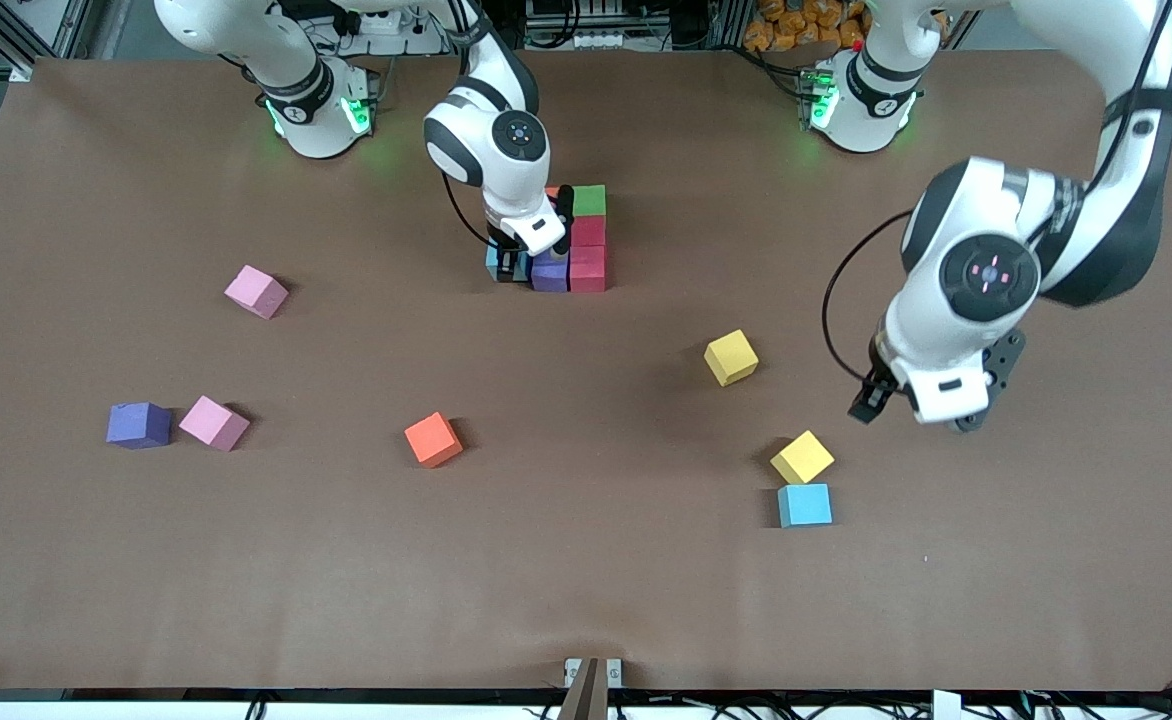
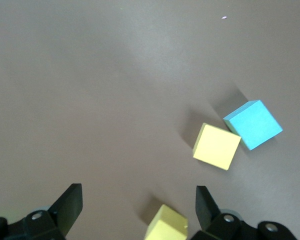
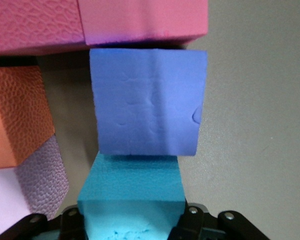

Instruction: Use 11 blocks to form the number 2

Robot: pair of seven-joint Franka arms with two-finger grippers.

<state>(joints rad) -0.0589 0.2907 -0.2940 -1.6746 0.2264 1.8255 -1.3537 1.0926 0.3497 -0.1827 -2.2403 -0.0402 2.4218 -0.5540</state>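
Brown table; blue block in right hand, beside purple block.

Blocks look like matte foam; up close the purple block is soft and slightly dented, the red ones pebbly-grained. Surface is a matte brown sheet, smooth. Arm shells glossy white plastic with black parts.

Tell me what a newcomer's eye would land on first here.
The cluster of touching blocks near the robots' bases, green behind two reds, where the right gripper is shut on a light blue block beside the purple one. Next, the left gripper, open, over bare table beside two loose yellow blocks.
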